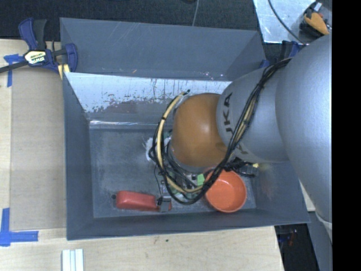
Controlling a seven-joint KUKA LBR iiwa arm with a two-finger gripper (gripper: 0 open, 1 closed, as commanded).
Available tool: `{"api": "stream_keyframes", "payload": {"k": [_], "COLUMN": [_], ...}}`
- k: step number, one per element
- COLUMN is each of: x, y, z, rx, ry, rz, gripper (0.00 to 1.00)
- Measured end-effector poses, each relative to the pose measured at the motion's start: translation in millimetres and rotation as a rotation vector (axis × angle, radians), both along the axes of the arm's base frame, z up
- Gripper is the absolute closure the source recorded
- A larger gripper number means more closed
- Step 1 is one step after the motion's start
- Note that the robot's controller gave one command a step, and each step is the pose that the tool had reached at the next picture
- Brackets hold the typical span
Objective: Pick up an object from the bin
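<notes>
The gripper sits low over the bin's floor, near the front wall, tucked under the arm's brown wrist cover and a loop of cables. The cover and cables hide its working end, so I cannot tell whether it is released, clenched or grasping anything.

The nearest thing is a long red object lying flat along the front of the floor, left of the gripper. Its right end seems to reach the gripper's tip, though the view there is too crowded to be sure of contact. An orange bowl stands just to the gripper's right, partly under the arm.

The risks, as I judge them:
- A grip at the very end of the red object could let it swing down or slip out on the lift
- A closing move that misses could push the object against the front wall instead of catching it
- The bowl is close enough that the wrist or hanging cables could knock or drag it as the arm rises
</notes>
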State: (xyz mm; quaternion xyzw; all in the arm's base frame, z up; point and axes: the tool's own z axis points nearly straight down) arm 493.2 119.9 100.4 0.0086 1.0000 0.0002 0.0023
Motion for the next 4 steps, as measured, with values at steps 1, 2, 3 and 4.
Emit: {"api": "stream_keyframes", "payload": {"k": [1, 2, 3, 4], "x": [-6.6, 1.0, 1.0, -3.5], "y": [15, 16, 15, 14], "z": [-28, -26, -26, -4], "rx": [0.003, 0.007, 0.007, 0.001], "ry": [-0.009, -0.019, -0.019, -0.003], "rz": [-0.082, -0.213, -0.214, -0.213], "gripper": [0.00, 1.00, 1.00, 1.00]}}
